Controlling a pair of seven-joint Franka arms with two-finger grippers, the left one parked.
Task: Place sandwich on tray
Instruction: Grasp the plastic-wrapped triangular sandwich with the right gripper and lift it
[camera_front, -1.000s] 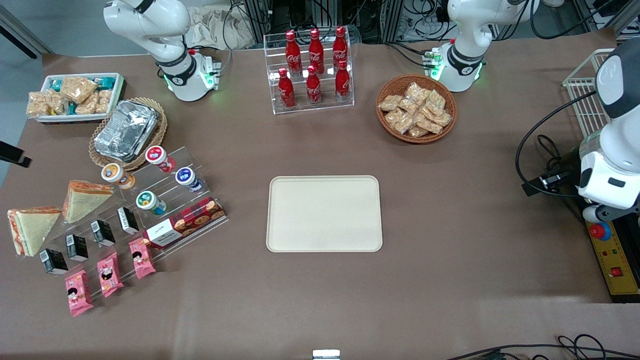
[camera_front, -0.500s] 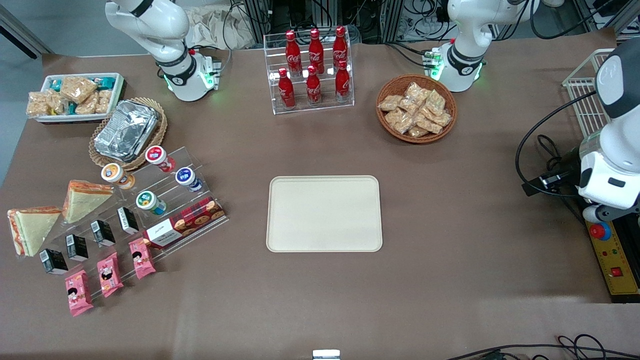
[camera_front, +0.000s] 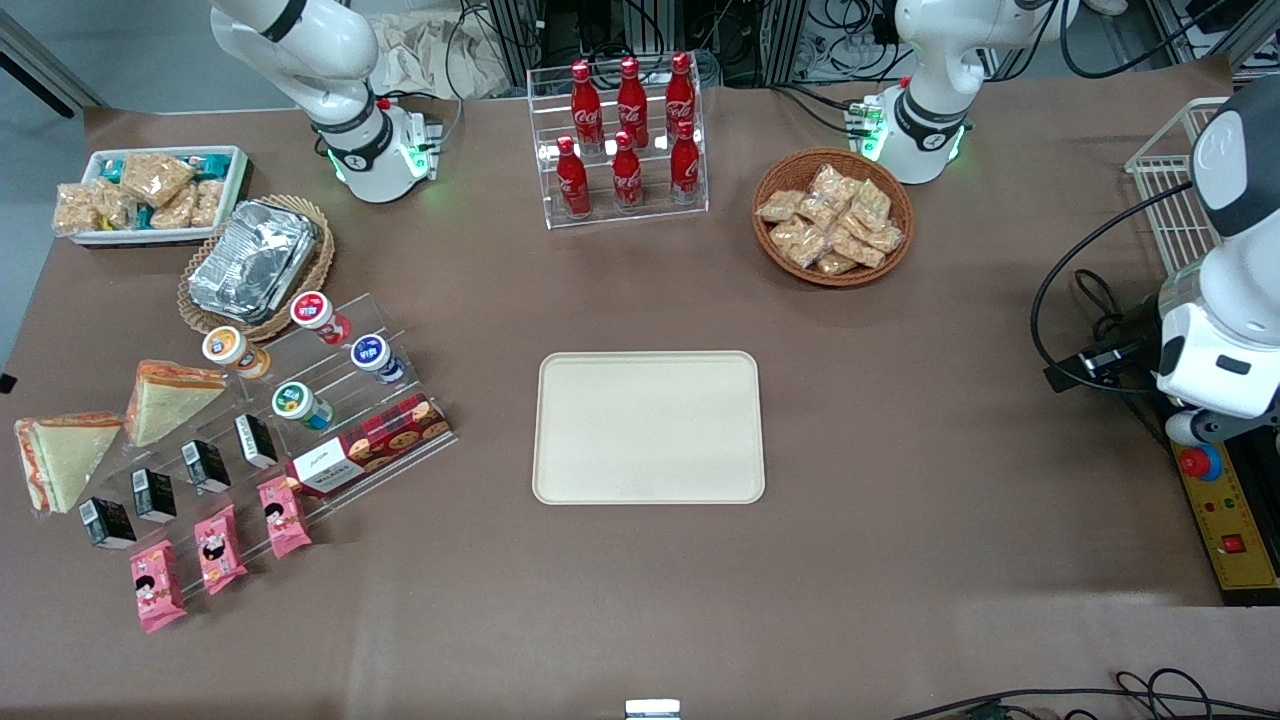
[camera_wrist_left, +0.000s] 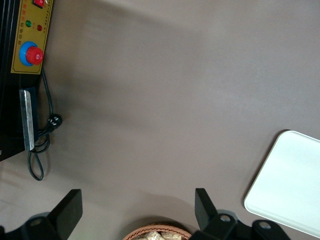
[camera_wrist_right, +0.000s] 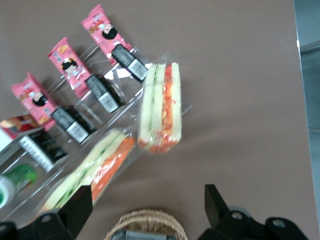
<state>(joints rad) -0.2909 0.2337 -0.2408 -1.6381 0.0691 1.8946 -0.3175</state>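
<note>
End effector (camera_wrist_right: 145, 212): spread wide, empty, held above sandwich (camera_wrist_right: 161, 107); sandwich not yet grasped; tray (camera_front: 649, 427) bare; transfer outstanding

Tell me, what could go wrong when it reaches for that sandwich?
1. The open end effector hovers above the working arm's end of the table, over the sandwich. A second wedge lies right beside the sandwich and could be grabbed by mistake.
2. The clear wrap looks slick, so the sandwich might slip on the way to the tray.
3. Small black boxes stand close by and could get knocked.
</note>
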